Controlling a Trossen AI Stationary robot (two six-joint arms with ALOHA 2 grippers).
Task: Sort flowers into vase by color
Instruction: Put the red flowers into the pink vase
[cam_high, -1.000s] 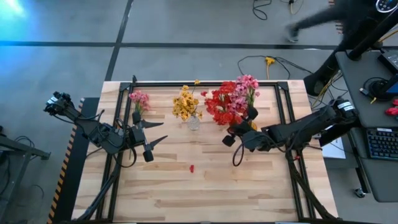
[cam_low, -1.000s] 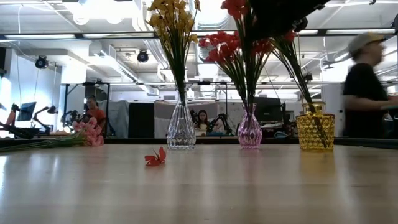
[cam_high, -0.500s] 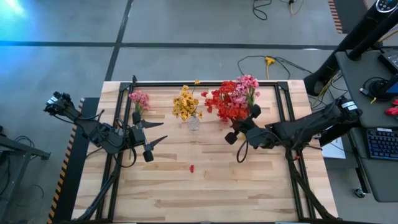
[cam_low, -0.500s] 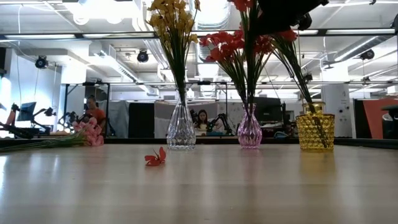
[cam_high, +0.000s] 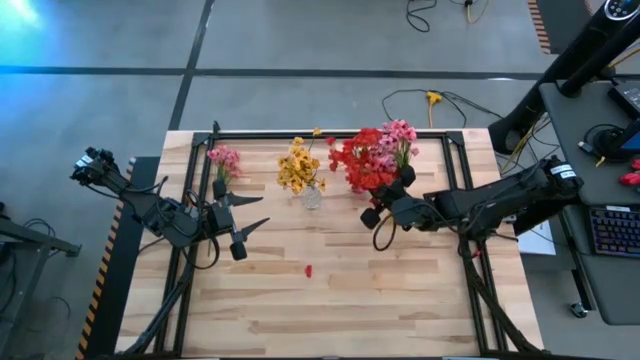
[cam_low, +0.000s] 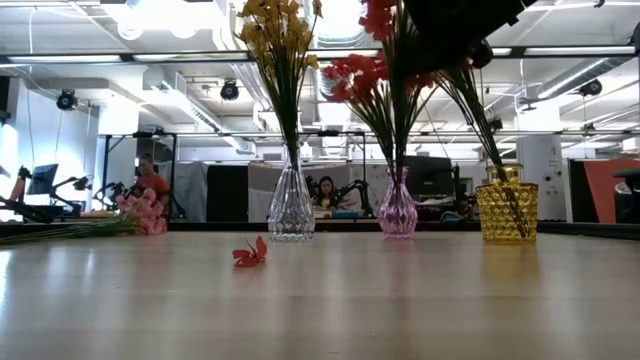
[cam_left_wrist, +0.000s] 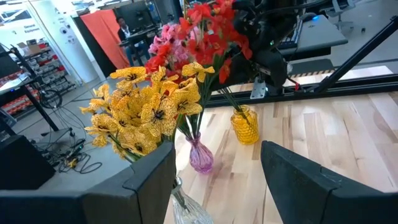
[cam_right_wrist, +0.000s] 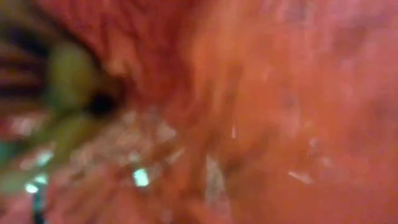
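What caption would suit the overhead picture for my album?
Right hand shut among red flowers; yellow flowers stand in a clear vase; left hand waits open.

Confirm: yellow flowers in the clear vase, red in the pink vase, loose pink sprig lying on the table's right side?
Not the right side. The high view shows the loose pink sprig lying at the table's left, back edge. Yellow flowers in the clear vase and red flowers in the pink vase are correct.

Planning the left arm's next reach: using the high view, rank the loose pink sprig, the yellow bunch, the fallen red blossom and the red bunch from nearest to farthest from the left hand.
From the left hand:
1. Loose pink sprig, lying at the table's far left edge.
2. Yellow bunch and fallen red blossom: too close to call; bunch toward the far edge, blossom mid-table.
3. Red bunch, right of centre, by the right hand.
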